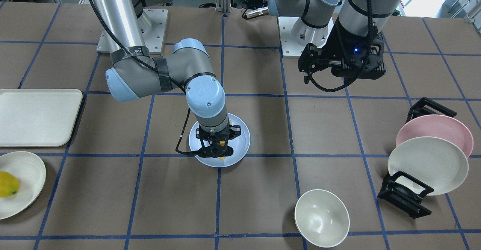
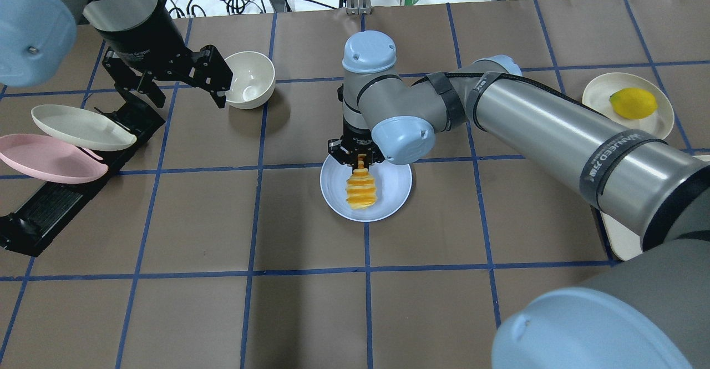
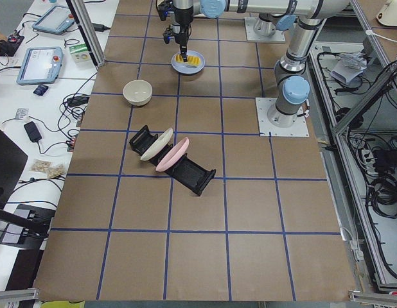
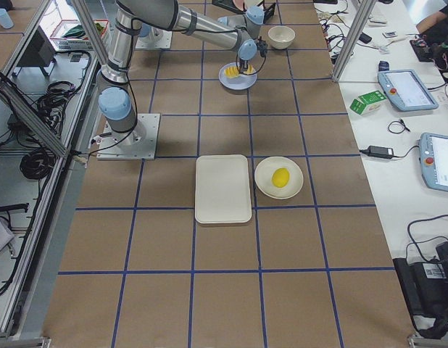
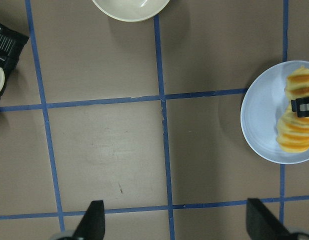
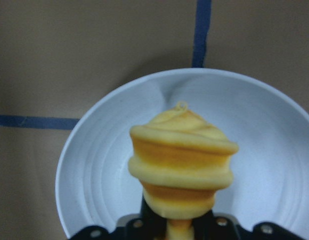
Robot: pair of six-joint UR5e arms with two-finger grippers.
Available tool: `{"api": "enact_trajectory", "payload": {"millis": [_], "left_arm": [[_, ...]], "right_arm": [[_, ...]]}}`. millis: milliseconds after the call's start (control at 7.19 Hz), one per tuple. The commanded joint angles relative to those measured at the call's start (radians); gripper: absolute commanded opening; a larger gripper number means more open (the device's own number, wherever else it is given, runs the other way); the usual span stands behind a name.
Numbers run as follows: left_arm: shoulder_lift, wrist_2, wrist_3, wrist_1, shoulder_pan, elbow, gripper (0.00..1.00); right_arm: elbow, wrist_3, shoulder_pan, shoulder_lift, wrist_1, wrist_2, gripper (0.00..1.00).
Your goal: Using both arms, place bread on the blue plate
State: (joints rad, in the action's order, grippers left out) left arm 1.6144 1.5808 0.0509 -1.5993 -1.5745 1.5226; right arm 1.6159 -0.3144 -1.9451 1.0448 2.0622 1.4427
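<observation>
The golden ridged bread (image 2: 361, 190) lies lengthwise over the blue plate (image 2: 395, 191) at the table's middle, on it or just above it. My right gripper (image 2: 360, 159) points straight down and is shut on the bread's middle. The right wrist view shows the bread (image 6: 182, 160) sticking out from the jaws over the plate (image 6: 102, 165). My left gripper (image 2: 183, 92) hangs open and empty above the table to the left, near the white bowl; the left wrist view shows its fingertips (image 5: 94, 220) wide apart, with the bread (image 5: 294, 137) and the plate (image 5: 259, 120) at the right.
A white bowl (image 2: 249, 77) stands left of the blue plate. A black rack (image 2: 50, 208) at the far left holds a pink plate (image 2: 47, 158) and a cream plate (image 2: 80, 127). A lemon (image 2: 632, 102) sits on a cream plate at the right, beside a cream tray (image 1: 37, 116).
</observation>
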Motion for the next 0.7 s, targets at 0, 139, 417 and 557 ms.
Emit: {"api": "enact_trajectory", "payload": {"millis": [0, 139, 417, 557], "left_arm": [[0.001, 0.001, -0.002, 0.001, 0.001, 0.001, 1.0], [-0.001, 0.001, -0.002, -0.001, -0.001, 0.002, 1.0], [-0.007, 0.008, 0.001, 0.001, -0.001, 0.002, 1.0], [-0.01, 0.01, 0.001, 0.001, -0.001, 0.001, 1.0]], "right_arm": [[0.001, 0.003, -0.005, 0.001, 0.003, 0.004, 1.0], [0.004, 0.003, -0.003, 0.003, 0.001, 0.01, 1.0], [-0.007, 0.012, 0.012, 0.033, -0.01, 0.074, 1.0], [-0.002, 0.017, 0.041, 0.081, -0.031, 0.084, 1.0]]}}
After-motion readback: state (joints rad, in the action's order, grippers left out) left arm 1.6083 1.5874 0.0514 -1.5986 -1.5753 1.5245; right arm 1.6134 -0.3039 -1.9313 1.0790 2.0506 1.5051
